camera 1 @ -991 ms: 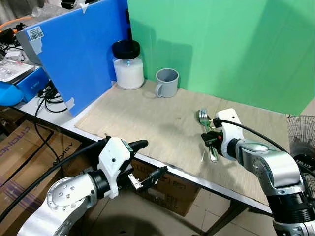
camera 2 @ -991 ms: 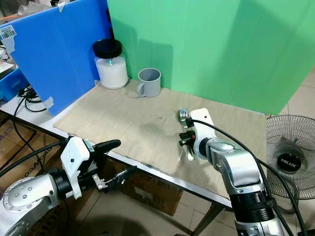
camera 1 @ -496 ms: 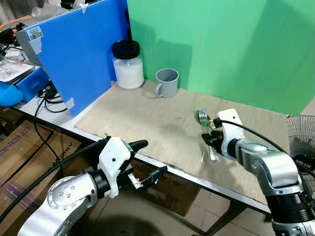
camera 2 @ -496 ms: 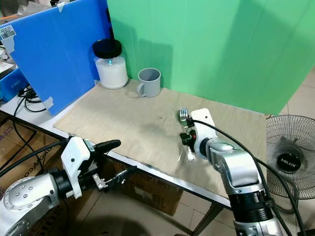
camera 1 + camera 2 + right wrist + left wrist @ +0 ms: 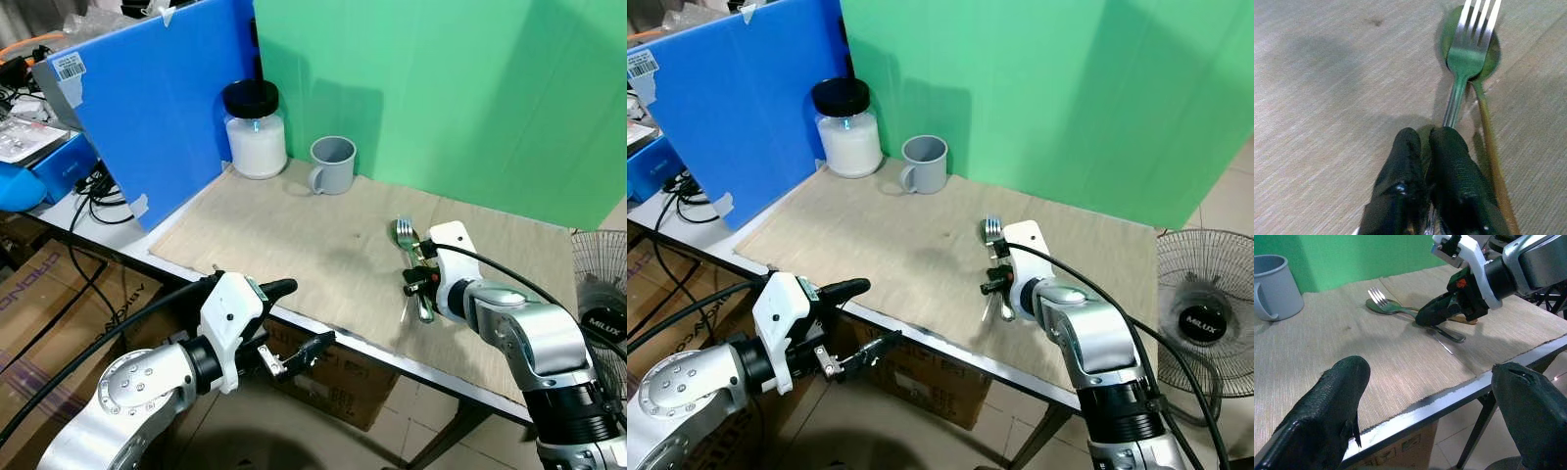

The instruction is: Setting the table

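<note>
The fork's [image 5: 1465,58] handle runs under the right gripper [image 5: 1425,147], whose two black fingers are pressed together over it, so the handle's lower stretch is hidden; whether the fingers truly pinch the metal or just lie closed on top of it is hard to make out. Beneath the fork lies a spoon [image 5: 1488,105], its bowl mostly covered by the fork's tines and its darker, brownish handle slanting off beside the fork's. The fork is polished steel with four tines, tinted green by the green backdrop [image 5: 431,88]. Both pieces lie flat on the beige woven mat [image 5: 294,235], about midway between its front and back edges and well to the right of the grey mug [image 5: 331,164]. The mug stands at the mat's back edge, just beside a white jar with a black lid [image 5: 255,129], in front of the green board [image 5: 157,98]. The left gripper [image 5: 294,318] is held above table height, just in front of the table edge [image 5: 372,348], fingers spread wide apart, holding nothing.
</note>
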Motion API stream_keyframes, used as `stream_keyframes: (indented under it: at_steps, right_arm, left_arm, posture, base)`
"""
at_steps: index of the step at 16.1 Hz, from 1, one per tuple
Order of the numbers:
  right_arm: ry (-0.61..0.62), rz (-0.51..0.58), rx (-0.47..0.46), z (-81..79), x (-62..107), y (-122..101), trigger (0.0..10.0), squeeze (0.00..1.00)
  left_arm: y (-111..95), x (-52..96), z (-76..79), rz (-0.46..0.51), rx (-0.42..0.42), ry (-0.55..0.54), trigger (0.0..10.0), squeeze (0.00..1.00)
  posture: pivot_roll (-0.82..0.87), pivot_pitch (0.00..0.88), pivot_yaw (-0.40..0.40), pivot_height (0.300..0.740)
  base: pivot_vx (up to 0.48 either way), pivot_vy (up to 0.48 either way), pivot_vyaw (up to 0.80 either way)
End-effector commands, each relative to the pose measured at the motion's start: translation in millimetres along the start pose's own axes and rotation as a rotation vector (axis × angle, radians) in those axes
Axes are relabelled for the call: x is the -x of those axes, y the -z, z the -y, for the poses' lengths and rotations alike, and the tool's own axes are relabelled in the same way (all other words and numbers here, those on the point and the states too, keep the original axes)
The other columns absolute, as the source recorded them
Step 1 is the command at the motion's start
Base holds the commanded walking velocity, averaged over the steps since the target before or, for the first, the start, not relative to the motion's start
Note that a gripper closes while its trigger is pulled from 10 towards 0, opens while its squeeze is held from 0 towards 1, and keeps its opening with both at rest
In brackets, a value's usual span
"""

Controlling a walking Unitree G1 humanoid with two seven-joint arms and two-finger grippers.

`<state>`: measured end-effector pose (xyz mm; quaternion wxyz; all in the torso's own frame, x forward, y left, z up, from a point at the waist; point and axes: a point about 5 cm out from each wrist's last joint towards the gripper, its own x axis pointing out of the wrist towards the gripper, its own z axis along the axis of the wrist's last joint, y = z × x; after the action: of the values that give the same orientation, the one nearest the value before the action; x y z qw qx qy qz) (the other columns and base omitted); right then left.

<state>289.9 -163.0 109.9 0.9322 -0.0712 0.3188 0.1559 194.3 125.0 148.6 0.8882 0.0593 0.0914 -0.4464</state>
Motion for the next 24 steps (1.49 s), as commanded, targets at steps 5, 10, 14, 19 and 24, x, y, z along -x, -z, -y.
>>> stream_keyframes:
  at_steps: [5,10,14,19,24]
  right_arm:
    - [0.007,-0.027,0.024,-5.0,-4.5,6,2.7,0.0]
    - [0.009,-0.035,0.029,-6.7,-5.5,8,1.9,0.0]
    - [-0.077,0.114,-0.087,-7.5,4.3,-16,0.0,0.0]
    - [-0.164,0.26,-0.131,-0.1,16.6,-34,0.0,0.0]
    - [-0.061,0.129,-0.002,-8.3,6.5,-9,10.0,1.0]
  left_arm:
    - [1,0.4,-0.7,-0.015,-0.007,0.005,10.0,0.0]
    - [1,-0.1,-0.4,-0.016,-0.011,0.01,10.0,0.0]
    - [0,0.6,-2.8,-0.008,-0.02,0.001,10.0,0.0]
    - [-1,-0.5,-4.2,-0.001,-0.023,-0.001,10.0,0.0]
    - [0,-3.4,-4.1,-0.007,-0.027,-0.005,10.0,0.0]
  posture:
    - [-0.04,0.011,0.028,0.74]
    - [-0.04,0.006,0.028,0.74]
    - [-0.04,0.0,0.029,0.74]
    - [-0.04,0.0,0.037,0.74]
    - [-0.04,0.002,0.032,0.74]
  base:
    - [0.0,0.0,0.0]
    - [0.0,0.0,0.0]
    - [0.0,0.0,0.0]
    - [0.0,0.0,0.0]
    - [0.0,0.0,0.0]
